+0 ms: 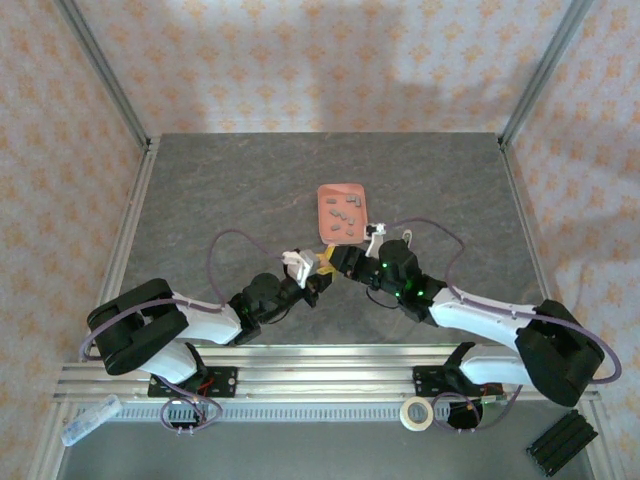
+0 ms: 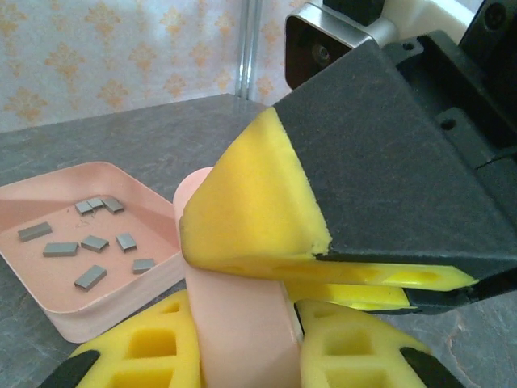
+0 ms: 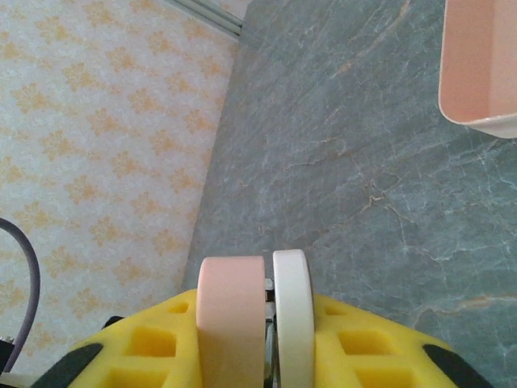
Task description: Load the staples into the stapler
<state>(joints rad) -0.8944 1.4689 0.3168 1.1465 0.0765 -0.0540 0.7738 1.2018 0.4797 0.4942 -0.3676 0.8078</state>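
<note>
Stapler [image 3: 254, 323]: mid-table, pinched by L gripper [image 2: 242, 347] & R gripper [image 3: 256, 343], pads touching both sides. Tray [image 2: 153, 287] w/ staples [image 2: 89, 242] just beside, far side. Table [image 1: 230, 200]: open room left & back; rails [image 1: 130, 240] along edges.

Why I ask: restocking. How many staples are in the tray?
9 staples, all in the tray: three clustered at its far side, six scattered nearer. The stapler may hide others.
</note>
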